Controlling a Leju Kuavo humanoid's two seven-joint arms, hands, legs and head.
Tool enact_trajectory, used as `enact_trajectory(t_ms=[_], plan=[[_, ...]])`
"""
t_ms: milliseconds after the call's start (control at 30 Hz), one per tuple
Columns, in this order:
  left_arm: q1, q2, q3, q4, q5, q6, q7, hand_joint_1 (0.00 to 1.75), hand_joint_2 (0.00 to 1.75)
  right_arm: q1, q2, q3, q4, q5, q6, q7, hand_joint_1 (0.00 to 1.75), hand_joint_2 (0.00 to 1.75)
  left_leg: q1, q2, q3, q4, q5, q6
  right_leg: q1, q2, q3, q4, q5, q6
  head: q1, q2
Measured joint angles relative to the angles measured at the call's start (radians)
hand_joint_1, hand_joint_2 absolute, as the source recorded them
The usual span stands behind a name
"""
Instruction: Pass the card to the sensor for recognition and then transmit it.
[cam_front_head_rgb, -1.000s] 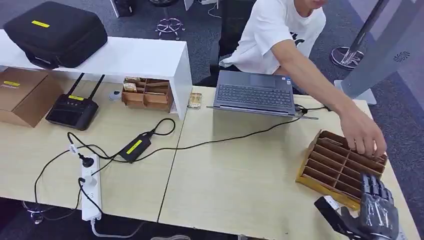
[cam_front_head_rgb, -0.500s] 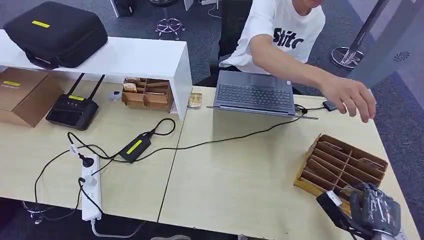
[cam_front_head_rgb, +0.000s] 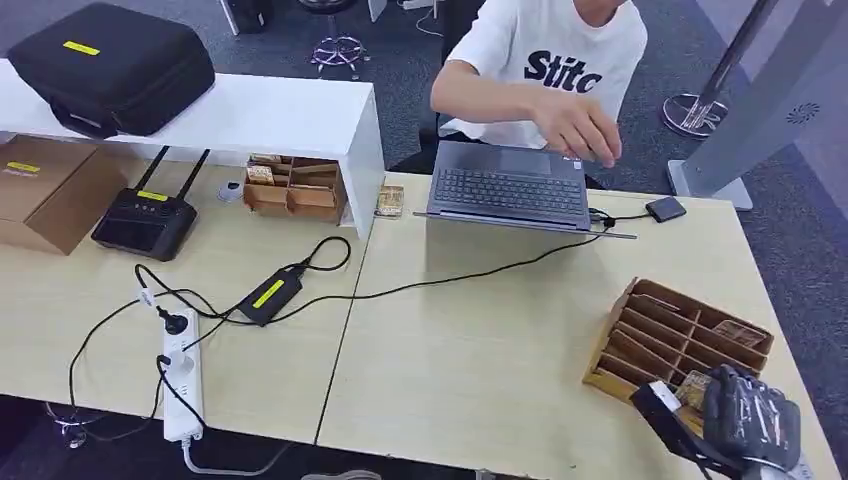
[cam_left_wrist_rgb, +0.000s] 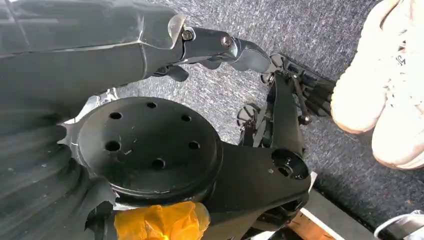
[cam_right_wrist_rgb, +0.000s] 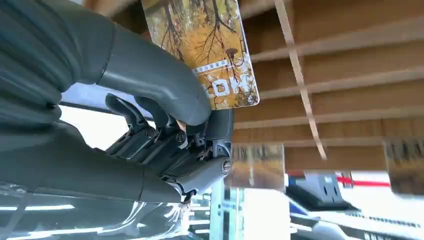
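Right hand (cam_front_head_rgb: 752, 420) pinching the card (cam_right_wrist_rgb: 202, 47) between thumb and fingers, over the wooden sorter (cam_front_head_rgb: 690, 335) at the counter's near right | step: card lifted, sensor next | I need a carry to the small black reader (cam_front_head_rgb: 665, 209) | left hand hanging, can't tell its state

A person's white T-shirt (cam_front_head_rgb: 560, 45) carries large dark letters reading "Stitc", the word cut off at the arm. In the right wrist view, a card (cam_right_wrist_rgb: 205, 47) printed with an autumn forest scene, pinched by the right hand (cam_right_wrist_rgb: 165, 100), shows white letters near its edge, partly covered by the thumb; a line of smaller print above them is too fine to read. Yellow labels on the black case (cam_front_head_rgb: 110, 65), the cardboard box (cam_front_head_rgb: 45, 190), the router (cam_front_head_rgb: 145, 220) and the power adapter (cam_front_head_rgb: 270, 297) cannot be read.
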Motion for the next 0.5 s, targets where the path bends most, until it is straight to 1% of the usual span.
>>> enact_trajectory(t_ms=[67,233,333,500], plan=[[0.000,0.000,0.000,0.000,0.000,-0.002,0.000,0.00,1.75,0.000,-0.001,0.016,-0.019,-0.013,-0.022,0.002,1.73,1.75,0.000,0.000,0.000,0.000,0.000,0.000,0.000,0.000,0.000,0.000,0.000,0.000,0.000,0.000],[0.000,0.001,0.000,0.000,0.000,-0.003,0.000,0.00,1.75,-0.005,-0.019,0.071,-0.110,-0.056,-0.077,0.008,1.71,1.75,0.000,0.000,0.000,0.000,0.000,0.000,0.000,0.000,0.000,0.000,0.000,0.000,0.000,0.000],[0.000,0.002,0.000,0.000,0.000,-0.005,0.000,0.00,1.75,-0.010,-0.031,0.101,-0.169,-0.075,-0.101,0.000,1.69,1.75,0.000,0.000,0.000,0.000,0.000,0.000,0.000,0.000,0.000,0.000,0.000,0.000,0.000,0.000],[0.000,0.003,0.000,0.000,0.000,-0.011,0.000,0.00,1.75,-0.029,-0.059,0.148,-0.258,-0.101,-0.109,-0.002,1.71,1.75,0.000,0.000,0.000,0.000,0.000,0.000,0.000,0.000,0.000,0.000,0.000,0.000,0.000,0.000]])
